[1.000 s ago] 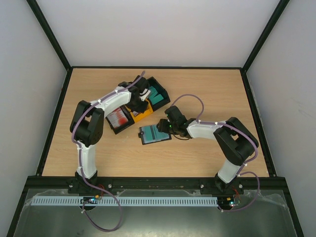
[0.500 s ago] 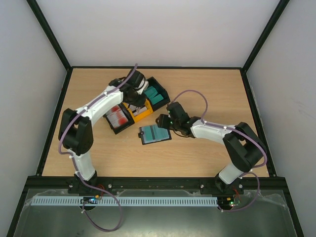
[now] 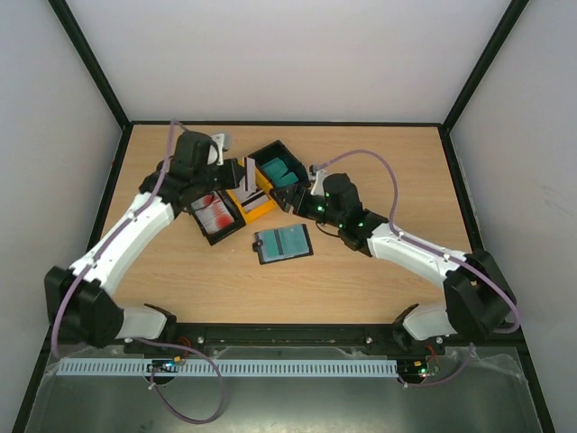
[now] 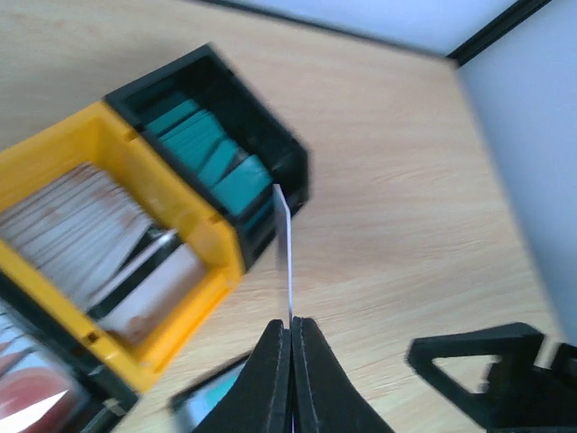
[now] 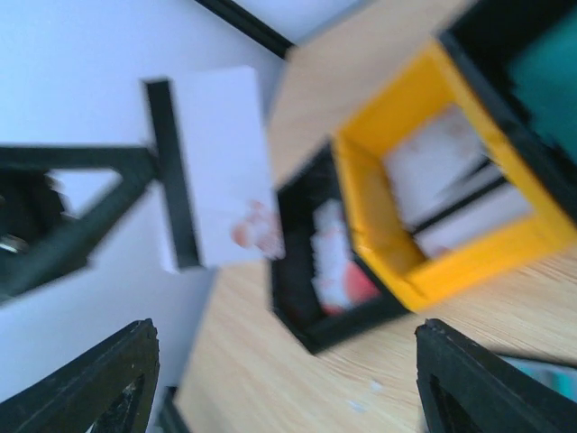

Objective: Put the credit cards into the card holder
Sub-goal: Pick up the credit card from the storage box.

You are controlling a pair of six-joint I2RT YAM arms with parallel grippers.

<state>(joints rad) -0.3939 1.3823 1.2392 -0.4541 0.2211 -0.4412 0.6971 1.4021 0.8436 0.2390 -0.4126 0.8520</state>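
Note:
My left gripper (image 3: 239, 171) is shut on a white credit card with a dark stripe (image 3: 250, 172) and holds it upright above the bins. In the left wrist view the card (image 4: 288, 253) shows edge-on between the shut fingers (image 4: 291, 327). In the right wrist view the same card (image 5: 221, 171) shows face-on. The black card holder (image 3: 282, 244) lies open on the table with a teal card showing in it. My right gripper (image 3: 290, 197) is open and empty (image 5: 293, 388), behind the holder and beside the bins.
Three bins stand in a row: a black one with red-and-white cards (image 3: 215, 216), a yellow one with white cards (image 3: 256, 200), and a black one with teal cards (image 3: 281, 170). Black frame rails and white walls bound the table.
My left arm has risen above the bins with the white card in its grip. My right gripper has moved from the card holder back toward the bins.

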